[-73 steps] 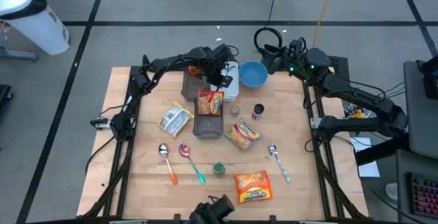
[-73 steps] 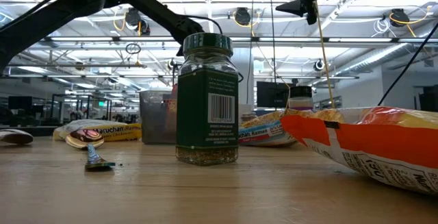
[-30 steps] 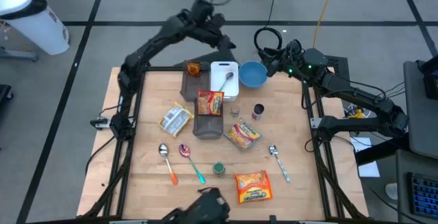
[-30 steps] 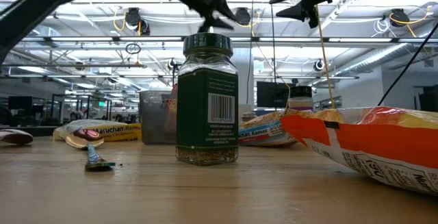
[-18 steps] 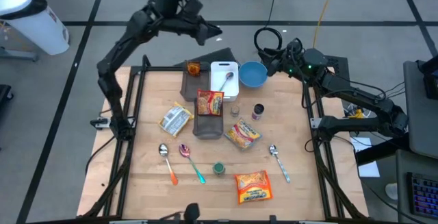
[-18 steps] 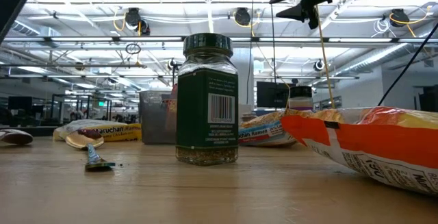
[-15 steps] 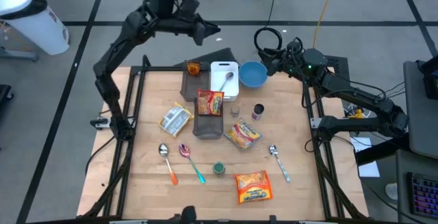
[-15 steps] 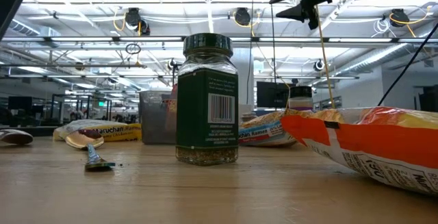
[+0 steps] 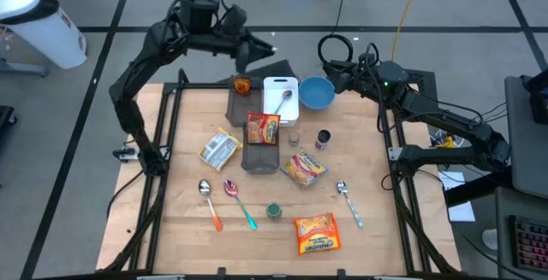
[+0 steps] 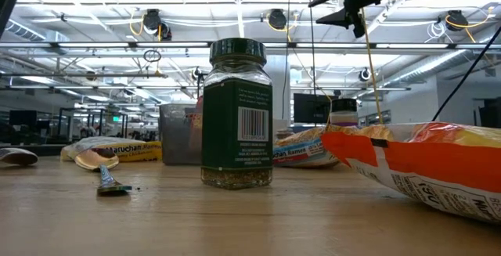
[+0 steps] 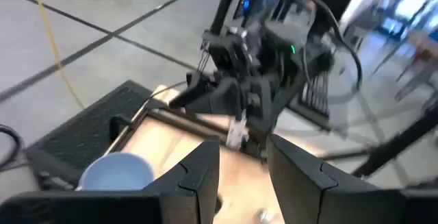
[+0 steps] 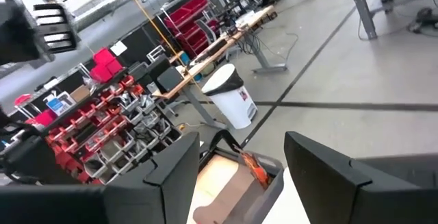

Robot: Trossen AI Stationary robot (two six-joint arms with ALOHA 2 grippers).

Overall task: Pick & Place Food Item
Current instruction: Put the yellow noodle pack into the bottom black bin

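Food items lie across the wooden table (image 9: 184,220): a red ramen packet (image 9: 263,129) lies on top of a dark container (image 9: 259,157), and other packets lie flat at the left (image 9: 220,149), centre (image 9: 303,167) and near edge (image 9: 316,234). A small orange item (image 9: 242,85) sits in a dark tray at the far edge. My left gripper (image 9: 264,51) hangs high above the far edge, open and with nothing in it (image 11: 244,148). My right gripper (image 9: 330,79) hovers open by the blue bowl (image 9: 316,93), also holding nothing (image 12: 241,138).
A white tray (image 9: 276,86) holding a spoon stands beside the blue bowl. A green spice jar (image 9: 273,211) is near the front, close in the low view (image 10: 237,115). Two small jars (image 9: 323,139) and three spoons (image 9: 205,196) are spread over the table.
My left gripper has risen and swung back toward the table's far edge, leaving the top of the low view. Nothing on the table has moved.
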